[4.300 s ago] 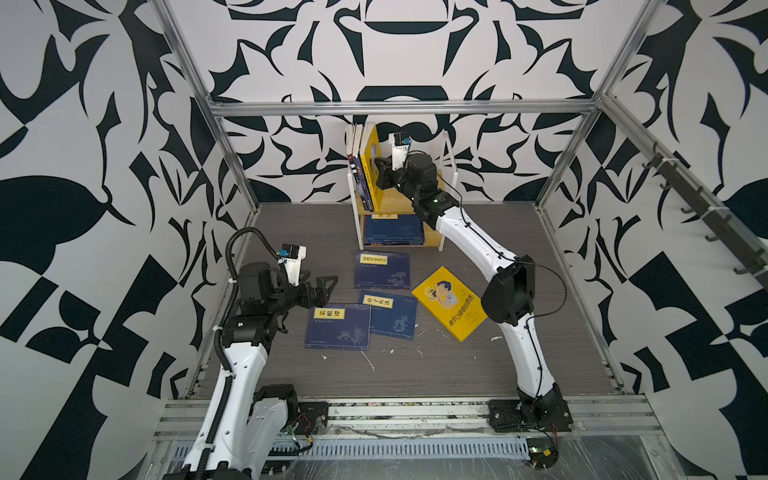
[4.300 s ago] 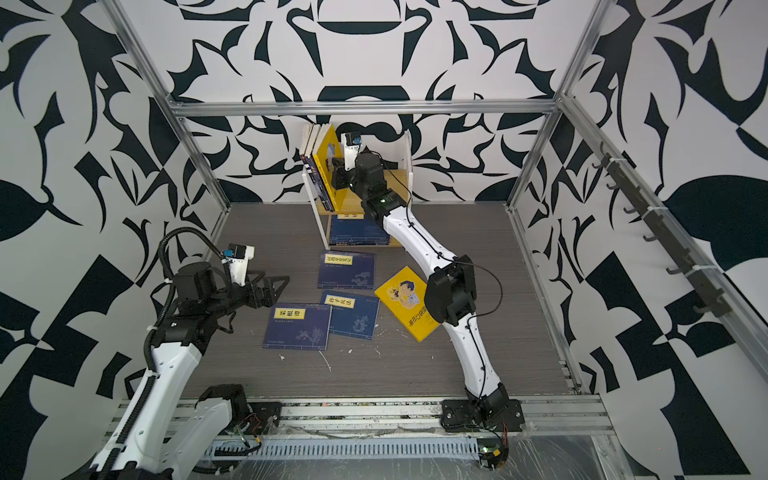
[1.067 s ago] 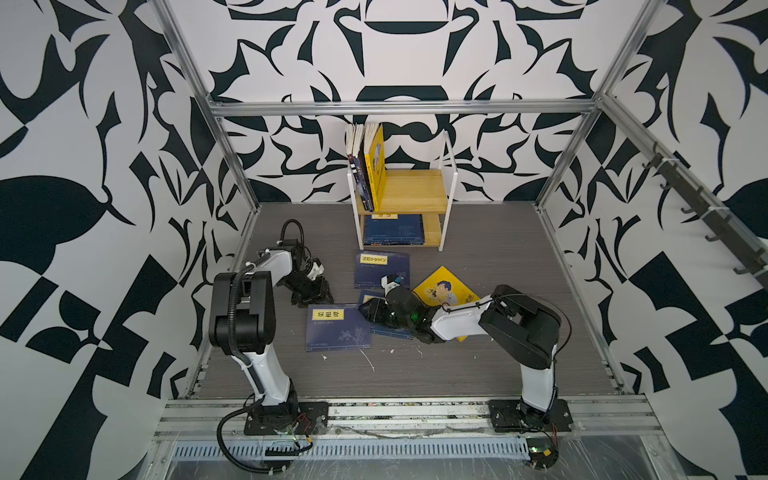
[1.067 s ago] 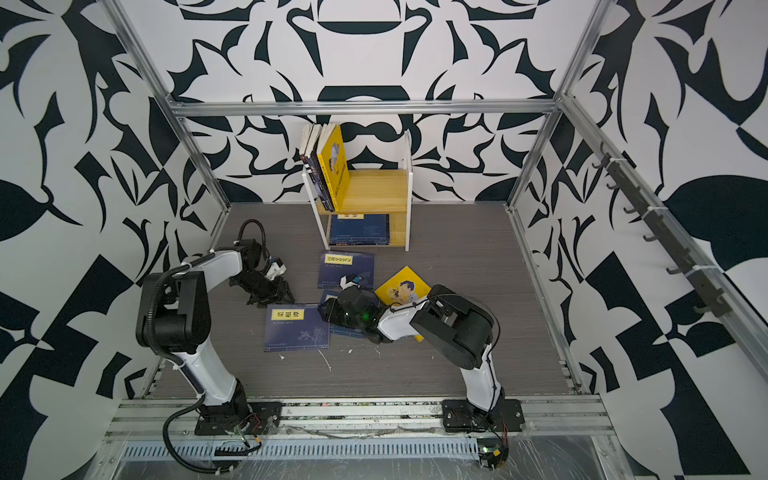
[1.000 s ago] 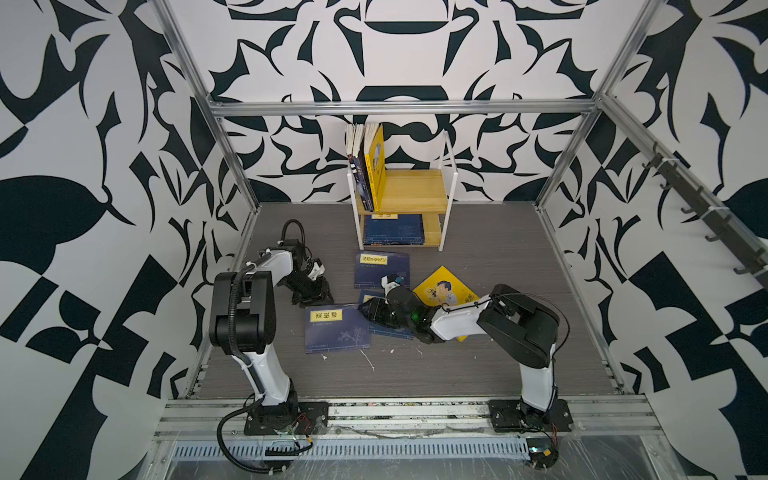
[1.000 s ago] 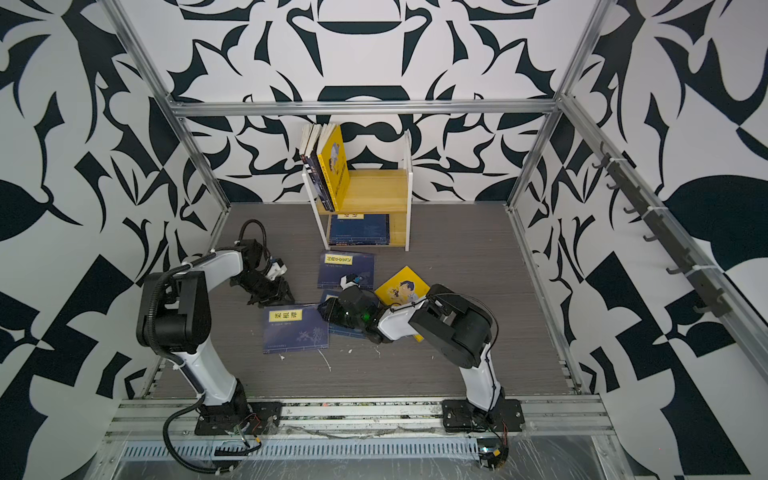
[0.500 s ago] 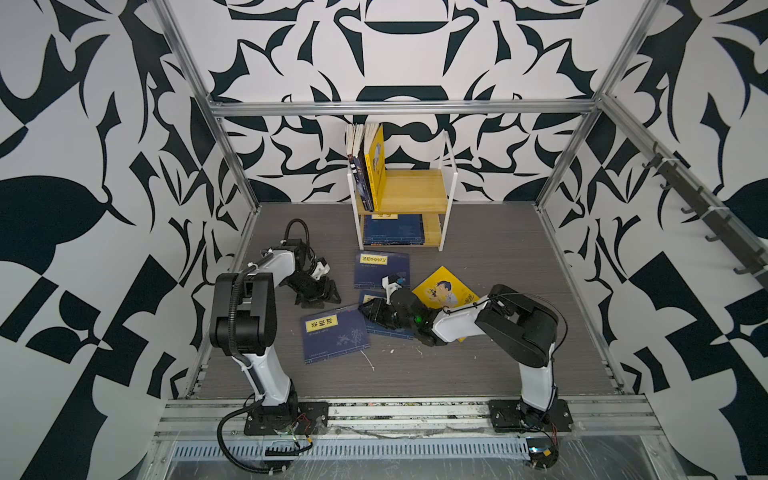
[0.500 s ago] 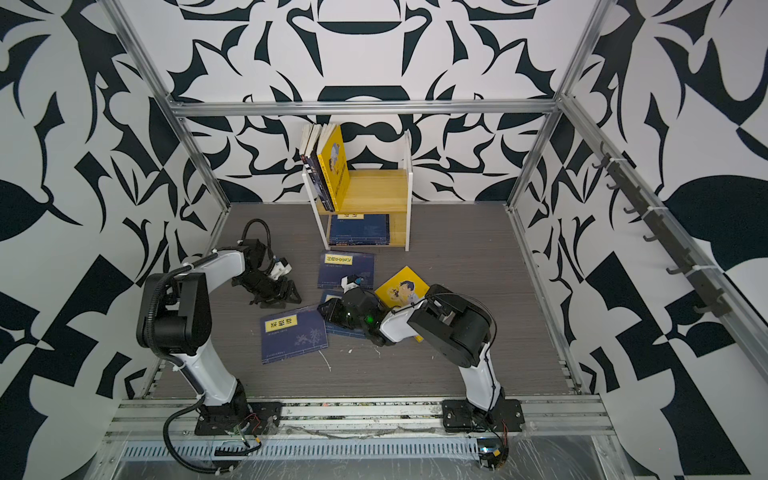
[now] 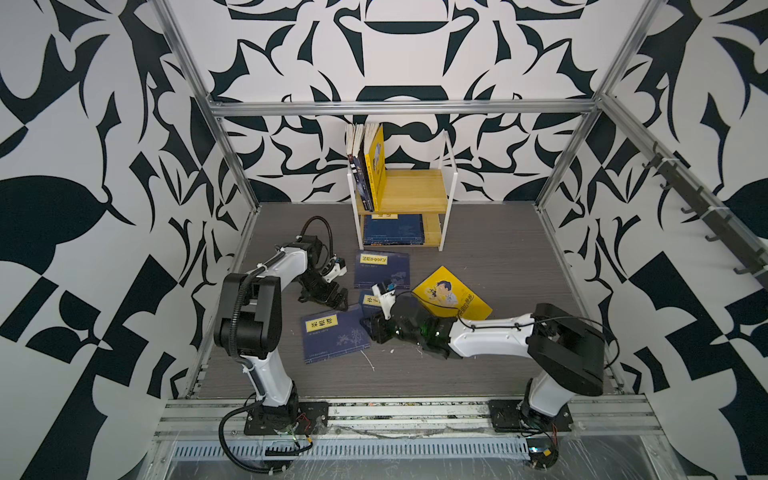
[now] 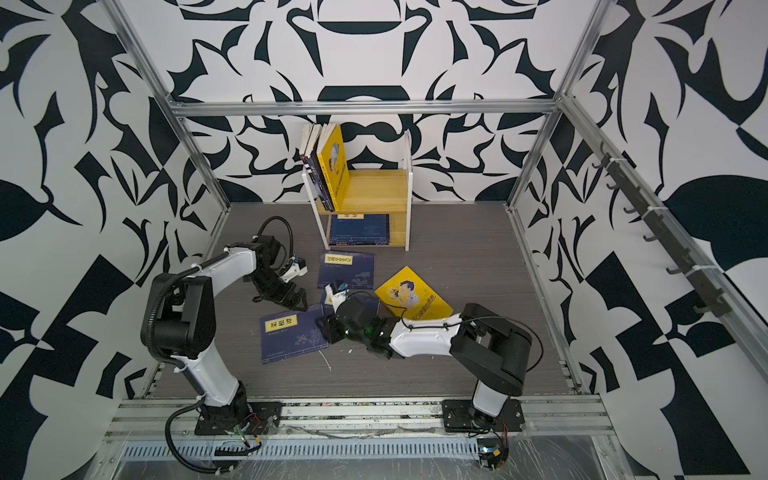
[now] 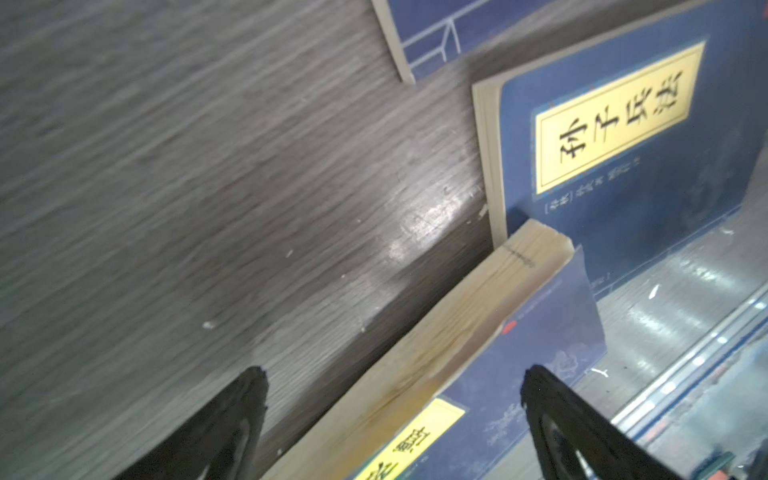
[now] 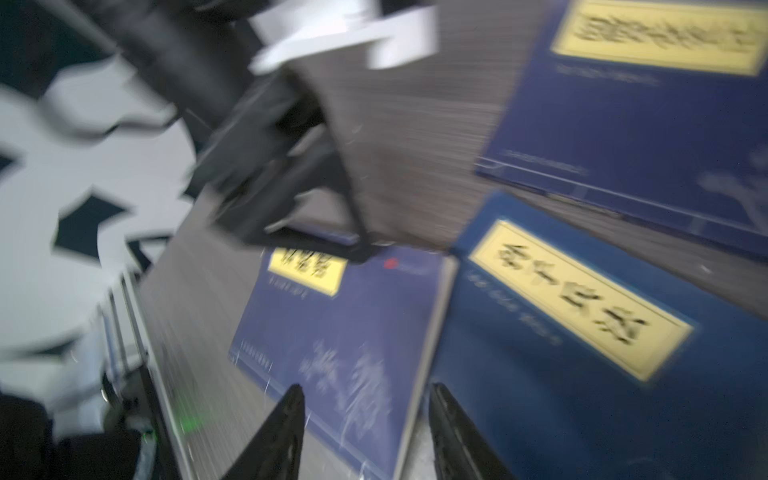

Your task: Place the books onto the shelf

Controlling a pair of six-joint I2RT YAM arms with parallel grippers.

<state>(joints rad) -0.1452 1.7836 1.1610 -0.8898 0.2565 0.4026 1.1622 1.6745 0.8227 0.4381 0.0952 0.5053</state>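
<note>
Navy book [image 11: 532,353] lay ungripped between the wide-spread fingers [image 11: 232,428] of your left hand [image 11: 392,415]; your right hand [image 12: 365,424] stood half open, above the books, clamping nothing.

The left arm [image 9: 286,261] and right arm [image 9: 490,338] pair white link shells with bulky black joints. A black cable [image 9: 316,217] loops at the left wrist. A green light [image 9: 423,329] glows on the right.

Setting: robotics lab test cell. Evidence: black-and-white patterned wall panels [image 9: 104,145] on three sides; aluminium frame bars [image 9: 399,109]; grey wood-grain floor [image 9: 498,241]; left arm [image 9: 286,259] and right arm [image 9: 490,343] bolted to a slotted metal rail [image 9: 395,409] in front.
</note>
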